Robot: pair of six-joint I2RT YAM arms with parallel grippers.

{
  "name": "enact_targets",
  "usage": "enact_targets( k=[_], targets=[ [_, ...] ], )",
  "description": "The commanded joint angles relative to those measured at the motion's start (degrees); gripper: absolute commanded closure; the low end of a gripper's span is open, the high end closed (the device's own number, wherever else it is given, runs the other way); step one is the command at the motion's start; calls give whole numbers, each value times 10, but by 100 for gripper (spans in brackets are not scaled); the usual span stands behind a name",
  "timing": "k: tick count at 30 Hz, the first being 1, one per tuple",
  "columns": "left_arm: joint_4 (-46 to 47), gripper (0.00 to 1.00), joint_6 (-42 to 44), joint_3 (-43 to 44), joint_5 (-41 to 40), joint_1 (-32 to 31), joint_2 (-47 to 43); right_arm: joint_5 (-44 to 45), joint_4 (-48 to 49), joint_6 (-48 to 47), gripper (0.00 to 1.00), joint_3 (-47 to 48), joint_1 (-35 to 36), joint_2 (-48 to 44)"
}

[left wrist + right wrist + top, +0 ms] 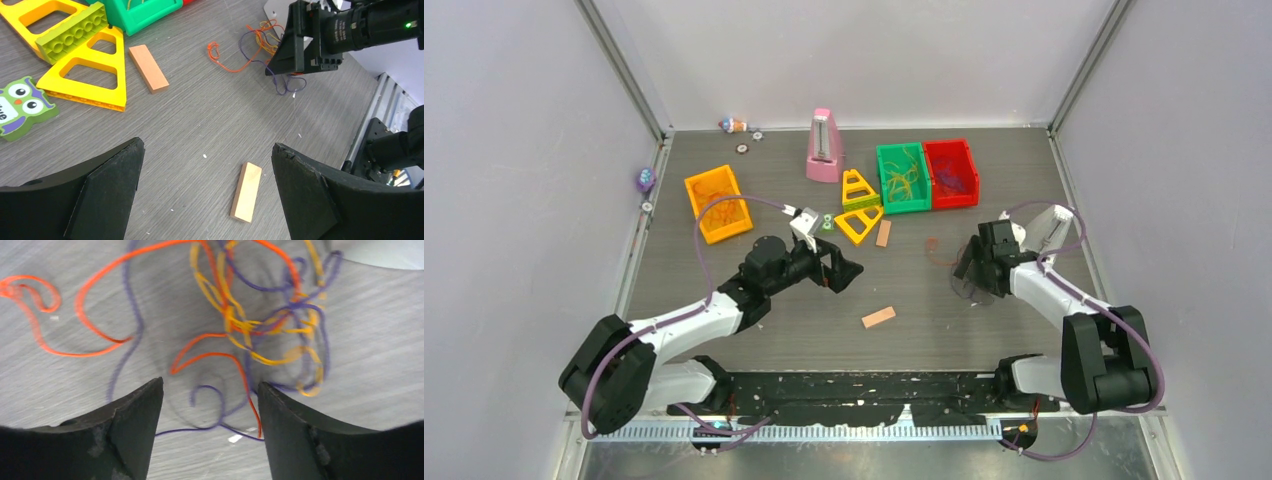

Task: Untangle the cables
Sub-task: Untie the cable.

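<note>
Cables (250, 330): lying tangled near the tabletop's (924, 330) right edge, directly beneath the right gripper (210, 390); loose strands trailing between its spread jaws, nothing pinched. Left gripper (207, 150): gaping wide, empty, sitting well apart toward the middle.

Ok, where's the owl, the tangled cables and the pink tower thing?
owl (22, 102): left wrist view, on its face.
cables (231, 320): right wrist view, on the knotted yellow middle.
pink tower (825, 140): top external view, on its front.
</note>
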Motion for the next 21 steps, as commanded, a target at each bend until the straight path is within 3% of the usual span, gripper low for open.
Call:
enact_targets(
  k=[1,3,5,8,15,17,18,20,21],
  targets=[
    [0,0,30,18,-22,-3,-17,-144,102,7,44,-32,3,3],
    [3,1,30,15,-23,-3,-17,-181,130,2,61,-53,4,-11],
    [2,1,29,18,-22,-3,-12,-226,154,-7,70,-73,11,-32],
    [3,1,25,23,-15,-3,-1,-255,159,-8,91,-79,54,-67],
    [1,1,25,30,-6,-3,10,-224,94,-14,92,-1,219,-62],
    [-2,1,26,33,-4,-3,11,-214,83,-18,73,9,233,-73],
    [-2,1,27,32,-2,-3,11,-209,77,-22,38,10,234,-79],
    [-5,1,28,33,-3,-3,12,-184,63,-30,8,11,235,-104],
    [-6,1,29,33,-3,-3,12,-161,51,-32,2,11,235,-123]
  ],
)
